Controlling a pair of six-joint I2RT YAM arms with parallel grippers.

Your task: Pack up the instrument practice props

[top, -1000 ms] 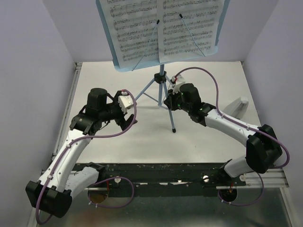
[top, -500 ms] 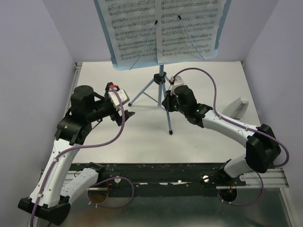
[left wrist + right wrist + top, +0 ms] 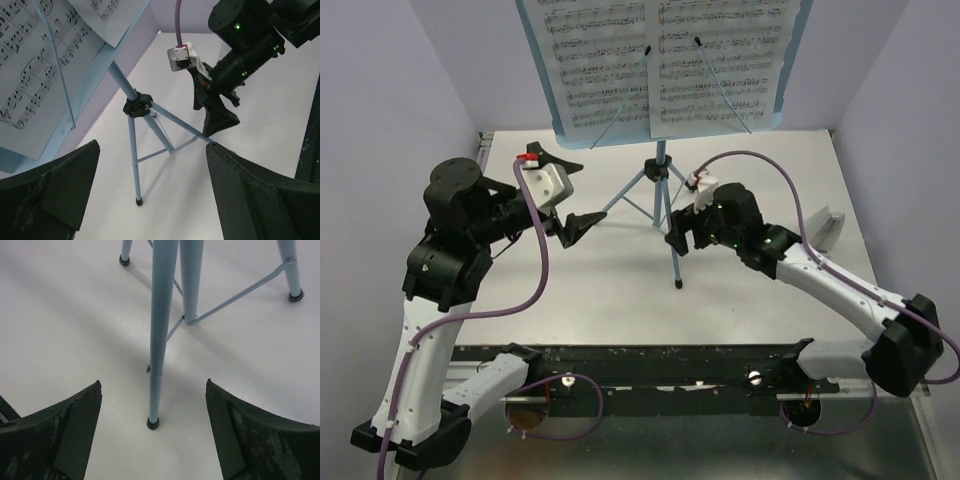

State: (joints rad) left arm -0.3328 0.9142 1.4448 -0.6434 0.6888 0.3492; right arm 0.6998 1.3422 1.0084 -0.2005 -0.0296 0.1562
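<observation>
The light-blue music stand (image 3: 661, 170) is upright on its tripod at the back of the table. Two white sheet-music pages (image 3: 595, 70) (image 3: 720, 60) rest on its tray (image 3: 793, 70) under thin wire holders. My right gripper (image 3: 678, 232) is open at the stand's front leg (image 3: 159, 340), which runs between its fingers (image 3: 75, 415) without touching them. My left gripper (image 3: 561, 190) is open and raised left of the stand, below the tray's left corner. From its wrist view the hub (image 3: 137, 105), a page (image 3: 30, 75) and the right gripper (image 3: 216, 117) show, with nothing between the left gripper's (image 3: 152, 146) fingers.
A white object (image 3: 825, 225) lies at the table's right edge. Lavender walls close in the left, right and back. A black rail (image 3: 670, 360) runs along the near edge by the arm bases.
My right gripper has opened and let go of the stand's front leg, drawing back a little. The left arm has risen and swung left and towards the back, still open.
</observation>
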